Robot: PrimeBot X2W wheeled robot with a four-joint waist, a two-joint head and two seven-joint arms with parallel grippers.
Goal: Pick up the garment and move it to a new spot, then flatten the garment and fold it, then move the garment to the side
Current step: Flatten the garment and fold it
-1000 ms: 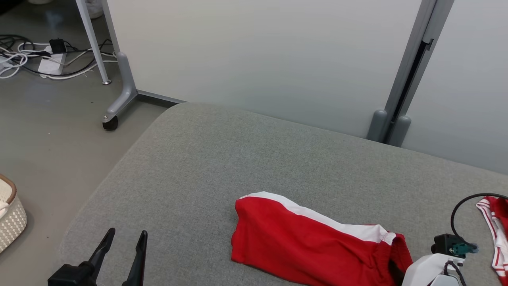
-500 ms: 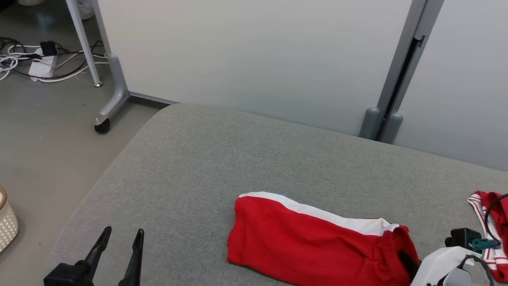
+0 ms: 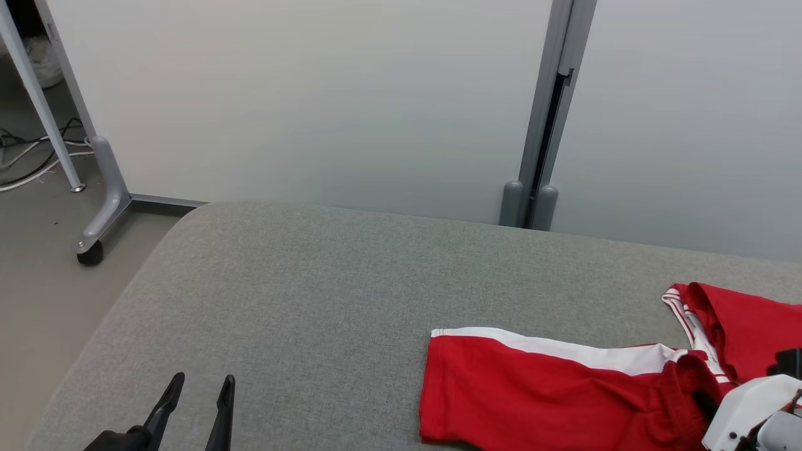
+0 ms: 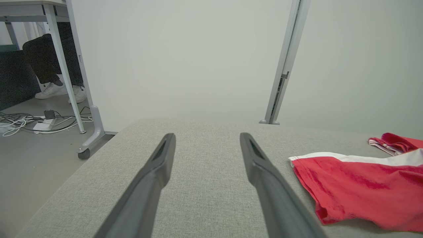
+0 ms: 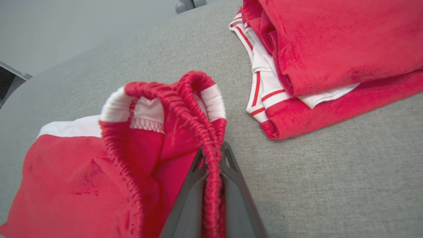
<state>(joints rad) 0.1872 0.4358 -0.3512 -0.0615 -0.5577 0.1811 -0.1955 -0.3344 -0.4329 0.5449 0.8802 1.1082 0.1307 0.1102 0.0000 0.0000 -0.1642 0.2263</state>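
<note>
The garment (image 3: 539,394) is a pair of red shorts with a white side stripe, lying on the grey cushioned surface (image 3: 313,300) at the lower right. My right gripper (image 5: 213,148) is shut on its red elastic waistband, which bunches up between the fingers. In the head view its white wrist (image 3: 752,407) sits at the waistband end. My left gripper (image 3: 200,379) stands open over bare cushion at the lower left, well left of the shorts (image 4: 357,188). Nothing lies between the left gripper's (image 4: 205,135) fingers.
A second red and white garment (image 3: 745,326) lies folded just right of the shorts (image 5: 82,185), close to the waistband. Pale partition panels with a grey post (image 3: 545,125) stand behind the cushion. A wheeled frame leg (image 3: 100,207), cables (image 4: 33,122) and a person's feet (image 4: 56,89) are at the left.
The head camera has turned to the right. My right gripper has shut on the waistband, and that end of the shorts now sits nearer the folded red garment. The left gripper stays open.
</note>
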